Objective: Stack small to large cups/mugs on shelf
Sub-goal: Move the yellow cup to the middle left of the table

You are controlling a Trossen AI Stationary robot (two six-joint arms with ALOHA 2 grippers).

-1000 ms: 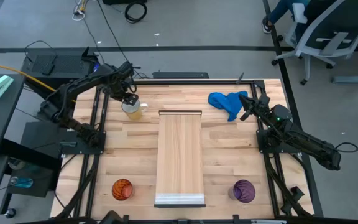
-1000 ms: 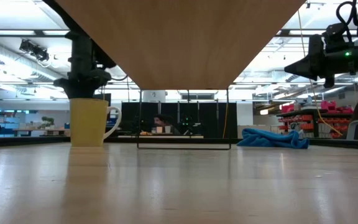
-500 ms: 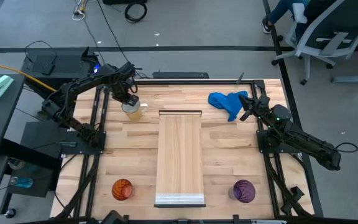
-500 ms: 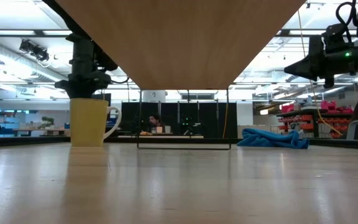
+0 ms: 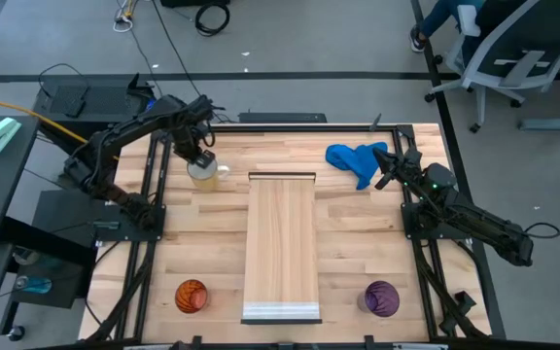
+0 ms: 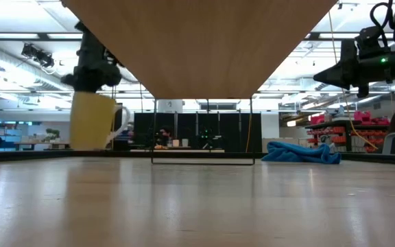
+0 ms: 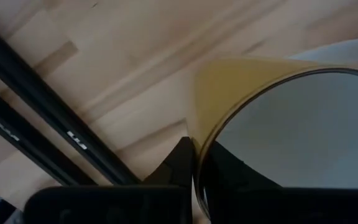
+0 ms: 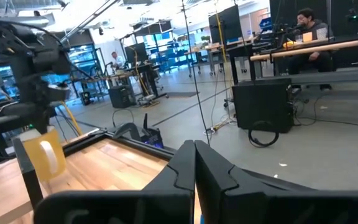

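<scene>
Low view: smooth cylindrical mug (image 6: 93, 121), handled.

No text, label, brand, number or sign can be read in any of the views; the black frame rail (image 7: 55, 155) in the left wrist view carries small pale marks, but they are too blurred to make out

The shelf (image 6: 201, 41) runs off the low view's top edge.
</scene>
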